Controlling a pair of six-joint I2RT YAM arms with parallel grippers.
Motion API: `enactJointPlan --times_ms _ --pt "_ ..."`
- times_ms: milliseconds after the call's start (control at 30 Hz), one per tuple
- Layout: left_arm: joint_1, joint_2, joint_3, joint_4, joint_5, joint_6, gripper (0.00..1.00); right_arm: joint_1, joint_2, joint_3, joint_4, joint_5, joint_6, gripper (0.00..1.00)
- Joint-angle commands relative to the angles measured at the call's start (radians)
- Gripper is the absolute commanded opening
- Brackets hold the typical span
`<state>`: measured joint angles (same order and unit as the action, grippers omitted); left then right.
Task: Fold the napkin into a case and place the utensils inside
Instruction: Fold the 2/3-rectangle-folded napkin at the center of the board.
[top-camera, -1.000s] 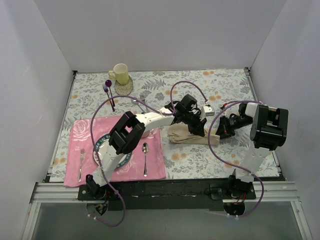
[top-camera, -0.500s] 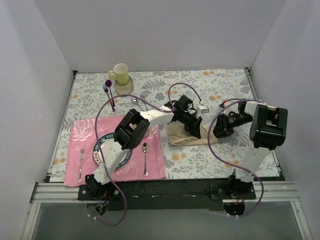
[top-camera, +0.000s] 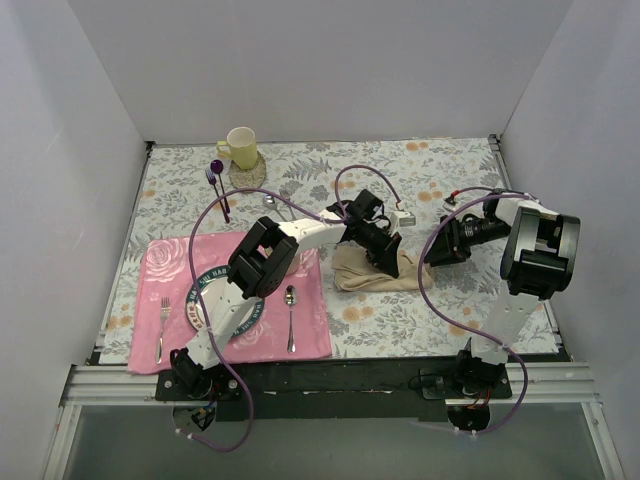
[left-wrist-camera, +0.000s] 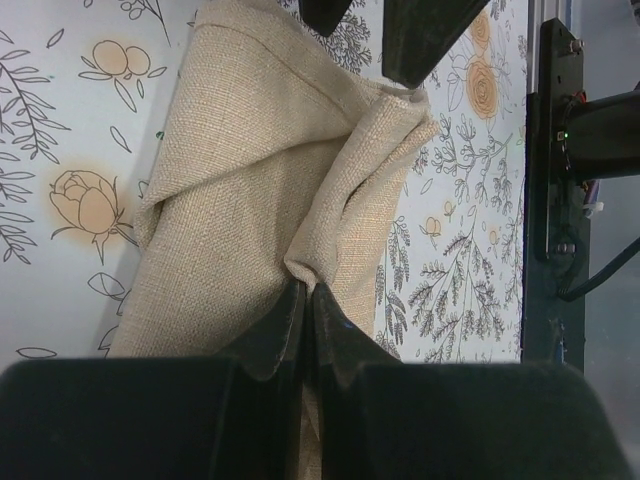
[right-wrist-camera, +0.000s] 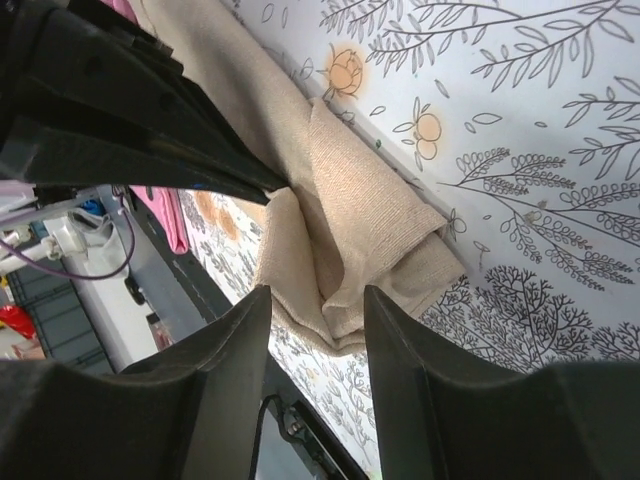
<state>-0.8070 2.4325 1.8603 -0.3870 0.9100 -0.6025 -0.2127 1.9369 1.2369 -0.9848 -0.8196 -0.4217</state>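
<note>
The beige napkin (top-camera: 368, 277) lay bunched on the floral worktop (top-camera: 450, 310), just right of the pink placemat (top-camera: 310, 335). The left claw (left-wrist-camera: 305, 295) was clenched on a raised fold of it (cloth pinched thin between the fingers). The right claw (right-wrist-camera: 315, 295) hung released, fingers spread at the napkin's crumpled end. The silver spoon (top-camera: 290, 300) and fork (top-camera: 162, 318) rested on the placemat.

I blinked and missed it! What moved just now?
The left pincer, pinching the napkin, sank lower towards the worktop. The right pincer, open, drew away from its end. The cup and plate stayed put.
</note>
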Motion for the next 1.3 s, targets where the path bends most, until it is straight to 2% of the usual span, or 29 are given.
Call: enactJointPlan --times_ms 0,67,100,200,267,500,800,967,1000,1067,1133,1167,1233,1267 --pt "0.011 0.037 0.014 -0.067 -0.01 0.015 0.0 -0.004 -0.032 0.05 -0.103 -0.032 -0.11 0.57" --pt "0.014 0.048 0.028 -0.076 -0.005 0.007 0.0 -0.002 -0.052 0.058 -0.117 -0.033 -0.166 0.61" --pt "0.018 0.053 0.033 -0.078 -0.002 0.001 0.0 -0.001 -0.059 0.058 -0.117 -0.038 -0.179 0.72" --pt "0.028 0.065 0.051 -0.085 0.009 -0.013 0.0 0.024 -0.082 0.049 -0.107 -0.038 -0.232 0.85" --pt "0.031 0.068 0.059 -0.085 0.016 -0.02 0.0 0.053 -0.099 0.038 -0.088 -0.021 -0.258 0.85" --pt "0.042 0.08 0.069 -0.092 0.033 -0.037 0.0 0.124 -0.113 -0.001 0.006 0.028 -0.334 0.7" --pt "0.054 0.089 0.086 -0.095 0.041 -0.052 0.0 0.182 -0.118 -0.039 0.023 0.066 -0.414 0.66" --pt "0.06 0.096 0.1 -0.095 0.046 -0.068 0.0 0.194 -0.11 -0.056 0.047 0.083 -0.419 0.53" --pt "0.061 0.096 0.102 -0.095 0.047 -0.071 0.0 0.194 -0.11 -0.056 0.051 0.085 -0.42 0.46" --pt "0.066 0.099 0.106 -0.093 0.055 -0.085 0.0 0.194 -0.104 -0.056 0.058 0.094 -0.423 0.4" --pt "0.071 0.103 0.109 -0.095 0.059 -0.092 0.0 0.194 -0.09 -0.05 0.057 0.097 -0.427 0.28" --pt "0.074 0.103 0.112 -0.095 0.063 -0.095 0.0 0.194 -0.087 -0.047 0.055 0.099 -0.425 0.13" --pt "0.077 0.103 0.115 -0.095 0.072 -0.098 0.0 0.194 -0.073 -0.039 0.057 0.099 -0.42 0.01" --pt "0.078 0.102 0.119 -0.095 0.078 -0.1 0.0 0.193 -0.07 -0.036 0.06 0.1 -0.414 0.01"
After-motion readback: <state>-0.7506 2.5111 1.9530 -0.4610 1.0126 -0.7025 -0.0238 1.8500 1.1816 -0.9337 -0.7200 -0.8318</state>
